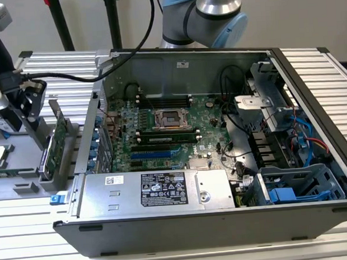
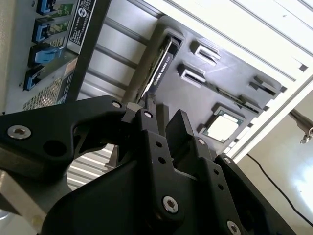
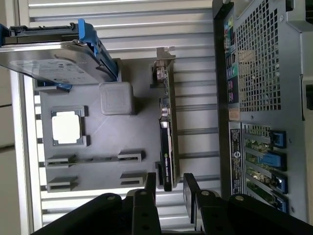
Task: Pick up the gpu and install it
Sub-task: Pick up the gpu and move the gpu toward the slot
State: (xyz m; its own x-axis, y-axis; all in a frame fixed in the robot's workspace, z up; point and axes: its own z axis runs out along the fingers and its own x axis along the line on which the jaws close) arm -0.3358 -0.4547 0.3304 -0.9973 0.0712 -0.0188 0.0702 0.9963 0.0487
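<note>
The gpu (image 1: 55, 143) stands on its long edge in a slot of a grey fixture (image 1: 25, 187), left of the open computer case in the exterior view. Its green board faces the case and its silver bracket (image 3: 164, 63) is at the far end. In both wrist views the gpu (image 3: 167, 147) (image 2: 162, 62) shows as a thin black edge. My gripper (image 1: 31, 108) hangs above the card's middle, apart from it. The gripper (image 3: 169, 188) (image 2: 164, 115) is open, one finger to each side of the card's line, with nothing held.
The open case (image 1: 226, 227) holds the large green motherboard (image 1: 162, 143) and a silver power supply (image 1: 159, 191). Its rear panel (image 3: 259, 73) stands close beside the card. On the fixture (image 3: 102, 142) sit a processor (image 3: 66, 127) and a hard drive with blue rails (image 3: 54, 54).
</note>
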